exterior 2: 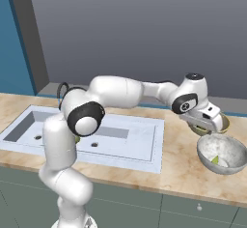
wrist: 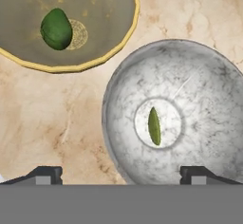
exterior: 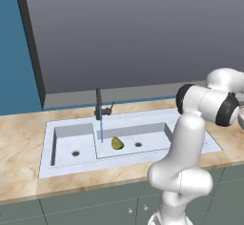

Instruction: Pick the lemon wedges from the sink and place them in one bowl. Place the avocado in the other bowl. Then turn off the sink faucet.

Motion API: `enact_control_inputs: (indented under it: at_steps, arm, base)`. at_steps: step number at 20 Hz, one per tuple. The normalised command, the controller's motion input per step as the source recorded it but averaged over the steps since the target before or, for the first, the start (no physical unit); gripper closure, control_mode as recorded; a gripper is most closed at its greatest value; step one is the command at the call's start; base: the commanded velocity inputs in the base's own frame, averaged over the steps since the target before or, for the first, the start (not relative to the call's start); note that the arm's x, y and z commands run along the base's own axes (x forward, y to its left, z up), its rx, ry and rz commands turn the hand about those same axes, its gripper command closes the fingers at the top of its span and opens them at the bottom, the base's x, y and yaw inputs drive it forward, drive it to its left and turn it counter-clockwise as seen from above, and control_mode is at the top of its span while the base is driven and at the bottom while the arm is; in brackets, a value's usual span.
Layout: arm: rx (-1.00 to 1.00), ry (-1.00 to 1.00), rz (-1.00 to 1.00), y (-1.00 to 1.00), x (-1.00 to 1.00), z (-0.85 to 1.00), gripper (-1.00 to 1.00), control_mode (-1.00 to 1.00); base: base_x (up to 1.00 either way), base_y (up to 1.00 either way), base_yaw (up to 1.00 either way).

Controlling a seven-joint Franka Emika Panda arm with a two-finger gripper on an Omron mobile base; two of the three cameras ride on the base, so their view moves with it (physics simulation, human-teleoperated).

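Observation:
The larger yellow-green lemon wedge [exterior: 117, 143] lies in the long basin of the sink [exterior: 157, 145], close to the drain. The small pale lemon wedge [wrist: 154, 126] rests in the middle of the grey marbled bowl [wrist: 199, 76], which also shows at the right of the counter [exterior 2: 226, 147]. The avocado [wrist: 56, 28] sits in the yellow-rimmed bowl [wrist: 102, 52]. My gripper [wrist: 121, 176] hangs open and empty above the two bowls, its fingertips [wrist: 45, 174] wide apart. The dark faucet [exterior: 98, 104] stands behind the sink, a blue stream [exterior: 101, 129] running from it.
The small square basin [exterior: 71, 143] is at the left of the sink. The two bowls stand side by side on the marble counter [wrist: 57, 109], right of the sink. A grey wall rises behind the counter. My arm's elbow reaches across the sink's right end.

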Motion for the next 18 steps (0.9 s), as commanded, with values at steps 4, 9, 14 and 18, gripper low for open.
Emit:
enact_control_inputs:
  at_steps: [4, 9, 14, 18]
  arm:
    - [0.0, 0.0, 0.0, 0.72, 0.0, 0.0, -1.0, -1.0]
    - [0.0, -0.02, 0.0, 0.8, -0.01, 0.01, -1.0, -1.0]
    - [0.0, -0.02, 0.0, 0.84, 0.0, 0.04, -1.0, -1.0]
    - [0.0, 0.0, 0.03, 0.84, 0.0, 0.0, -1.0, -1.0]
  base:
    - [0.0, 0.0, 0.0]
    - [0.0, 0.0, 0.0]
    - [0.0, 0.0, 0.0]
    - [0.0, 0.0, 0.0]
